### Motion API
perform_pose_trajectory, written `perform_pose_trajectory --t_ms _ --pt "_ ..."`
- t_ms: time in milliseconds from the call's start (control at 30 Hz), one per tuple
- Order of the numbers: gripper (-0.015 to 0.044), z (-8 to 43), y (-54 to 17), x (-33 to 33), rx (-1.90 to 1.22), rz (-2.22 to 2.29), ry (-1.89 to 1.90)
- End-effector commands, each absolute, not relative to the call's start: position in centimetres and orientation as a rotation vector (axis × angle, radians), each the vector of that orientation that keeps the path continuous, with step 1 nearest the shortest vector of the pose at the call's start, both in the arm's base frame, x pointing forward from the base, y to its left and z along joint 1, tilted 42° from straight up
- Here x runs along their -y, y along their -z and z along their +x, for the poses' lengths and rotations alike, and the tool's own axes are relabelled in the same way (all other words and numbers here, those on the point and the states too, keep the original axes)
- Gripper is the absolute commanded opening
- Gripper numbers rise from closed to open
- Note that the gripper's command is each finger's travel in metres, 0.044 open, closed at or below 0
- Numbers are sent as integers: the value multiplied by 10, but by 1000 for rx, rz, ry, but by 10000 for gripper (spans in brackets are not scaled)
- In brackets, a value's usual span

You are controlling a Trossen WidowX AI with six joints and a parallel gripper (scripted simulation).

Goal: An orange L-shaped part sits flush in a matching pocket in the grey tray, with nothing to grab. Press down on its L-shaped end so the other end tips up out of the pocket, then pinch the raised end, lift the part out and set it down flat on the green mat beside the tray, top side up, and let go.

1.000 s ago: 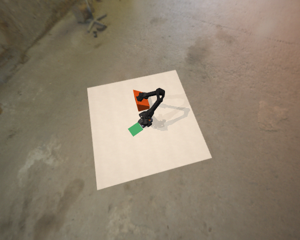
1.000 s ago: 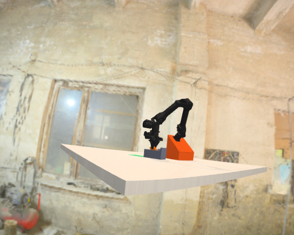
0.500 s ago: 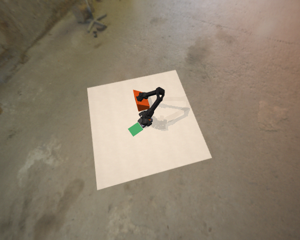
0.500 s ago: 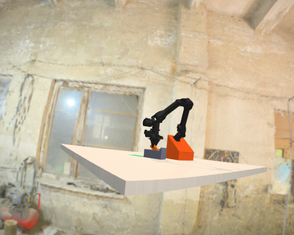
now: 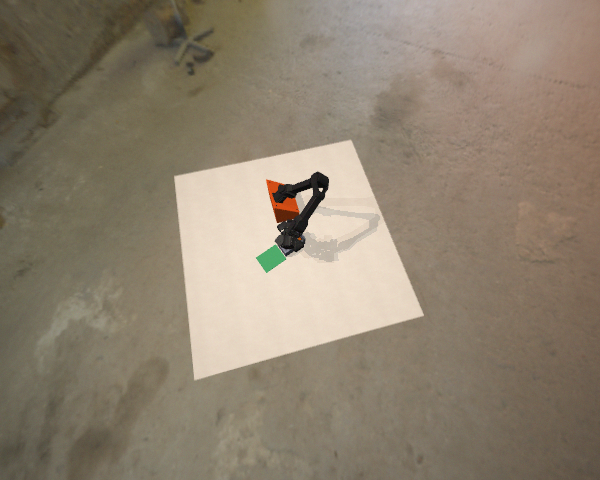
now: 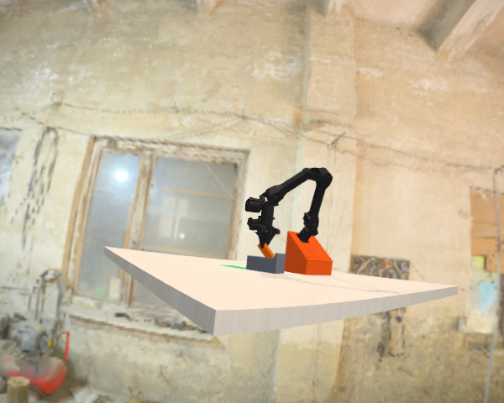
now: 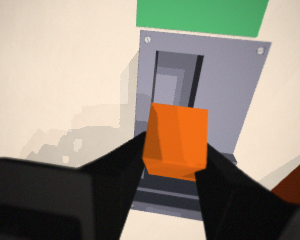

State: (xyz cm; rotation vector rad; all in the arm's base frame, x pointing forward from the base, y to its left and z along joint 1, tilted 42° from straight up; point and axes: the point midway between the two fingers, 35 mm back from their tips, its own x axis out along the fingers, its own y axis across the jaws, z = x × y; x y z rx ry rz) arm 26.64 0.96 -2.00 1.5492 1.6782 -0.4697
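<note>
Orange pt. [image 6: 265,250] [image 7: 176,140]: tilted (pinched) abv. tray [image 6: 264,264] [image 7: 225,95].
</note>
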Motion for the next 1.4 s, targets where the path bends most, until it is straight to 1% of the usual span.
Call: perform_pose_trajectory --t_ms 0,900,1367 --pt "0 267 13 -5 -1672 1555 461" --pt "0 265 -18 24 -1672 1554 463" --pt "0 267 -14 33 -1672 1554 463"
